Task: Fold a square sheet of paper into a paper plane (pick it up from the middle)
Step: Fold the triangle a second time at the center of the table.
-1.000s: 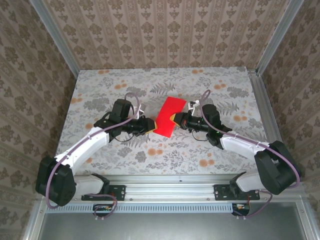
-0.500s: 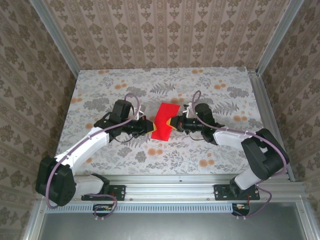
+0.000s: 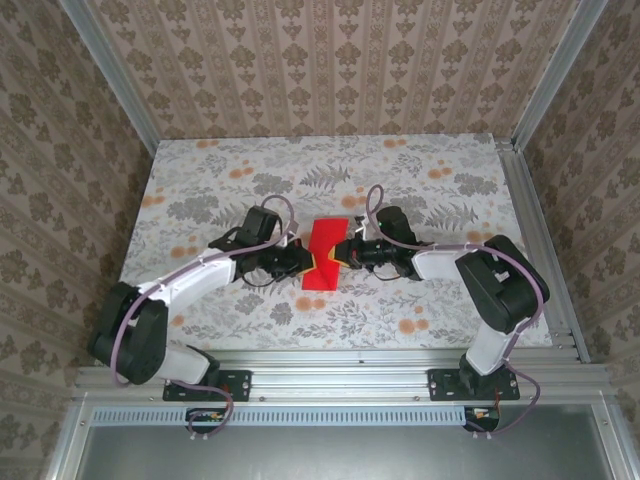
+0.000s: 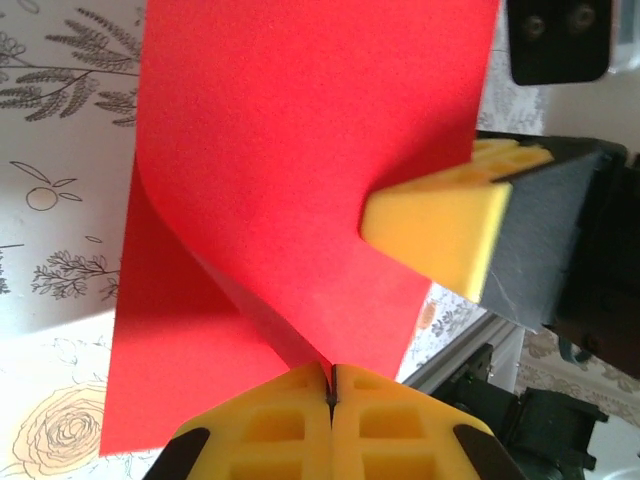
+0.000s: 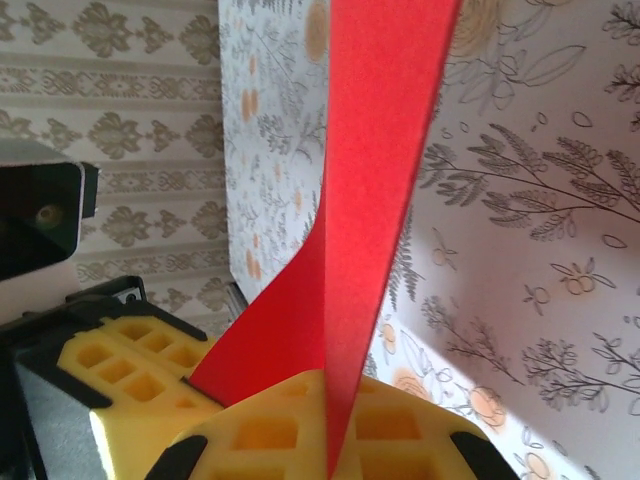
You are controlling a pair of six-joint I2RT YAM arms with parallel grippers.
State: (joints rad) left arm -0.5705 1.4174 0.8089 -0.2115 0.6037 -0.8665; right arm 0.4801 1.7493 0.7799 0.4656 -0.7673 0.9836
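The sheet of paper (image 3: pixel 328 233) sits at the centre of the top view, just below mid-frame. It is gathered to a narrow waist and flares out above and below, and a diagonal fold is visible in its lower half. Its long axis runs from upper frame to lower frame, leaning slightly to the right at the top. The sheet is curved, not flat. In the right wrist view it appears nearly edge-on, a thin red band rising from the bottom centre to the top of the frame.

The left gripper (image 4: pixel 330 378) is at the bottom centre of its own wrist view. Its jaws are pressed together on the sheet's near edge. The right gripper (image 5: pixel 328 400) is at the bottom centre of its wrist view and pinches the opposite edge in the same way. In the top view the two meet the waist from the left and from the right, nose to nose and close together, with only the paper between them.

Both arms are in contact with the sheet, so neither is nearer. The grip line lies across the long axis. Judged from this, the coming move depends on rotating or shifting one gripper against the other about that axis.

Whether the lower edge touches the table (image 3: pixel 200 185) cannot be told.
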